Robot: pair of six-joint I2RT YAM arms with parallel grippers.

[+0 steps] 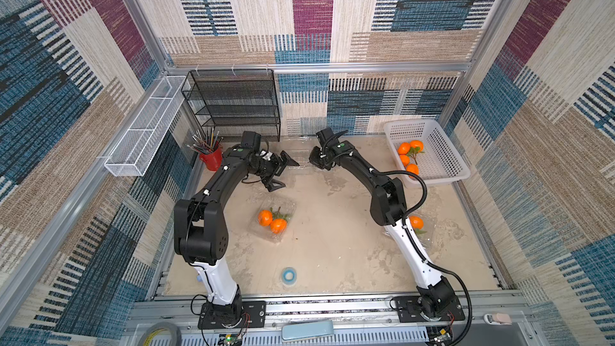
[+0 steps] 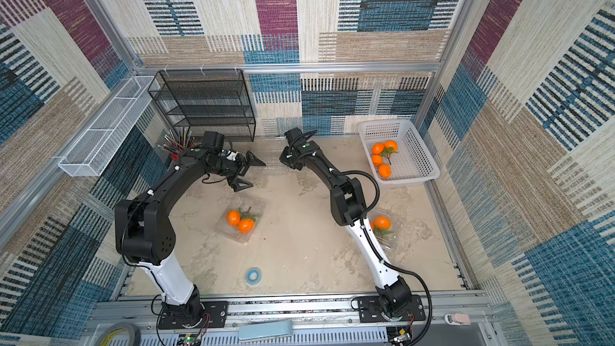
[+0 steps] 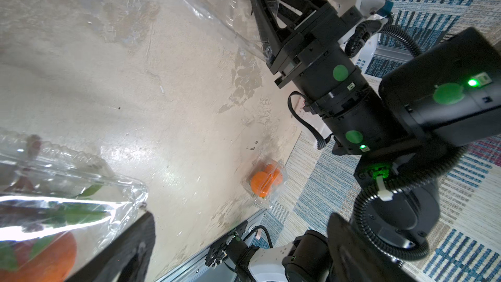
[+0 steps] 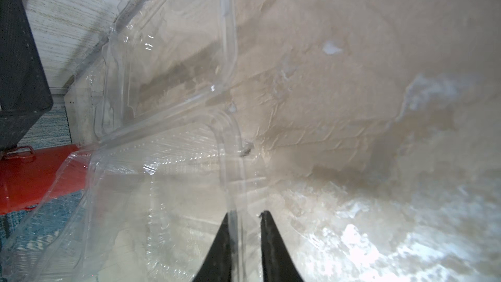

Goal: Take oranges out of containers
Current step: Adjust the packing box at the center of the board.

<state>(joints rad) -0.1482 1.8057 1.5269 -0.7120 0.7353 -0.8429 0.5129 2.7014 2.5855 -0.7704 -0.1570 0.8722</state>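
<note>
Two oranges (image 1: 271, 221) lie in a clear container (image 1: 286, 204) at mid-table; the left wrist view shows it close by (image 3: 67, 174). Two more oranges sit in a container (image 1: 429, 232) partly hidden behind the right arm. Several oranges (image 1: 407, 158) lie in the white basket. Two empty containers lie at the back; the nearer one (image 4: 162, 185) has its wall between the fingers of my right gripper (image 4: 245, 214), which is shut on it. In both top views that gripper (image 1: 311, 160) (image 2: 282, 160) faces my left gripper (image 1: 290, 174), which hangs wide open and holds nothing.
The white basket (image 1: 442, 158) stands at the back right. A black mesh rack (image 1: 233, 104), a red cup of brushes (image 1: 211, 158) and a white wire trough (image 1: 143, 128) line the back left. A blue tape roll (image 1: 289, 275) lies near the front edge.
</note>
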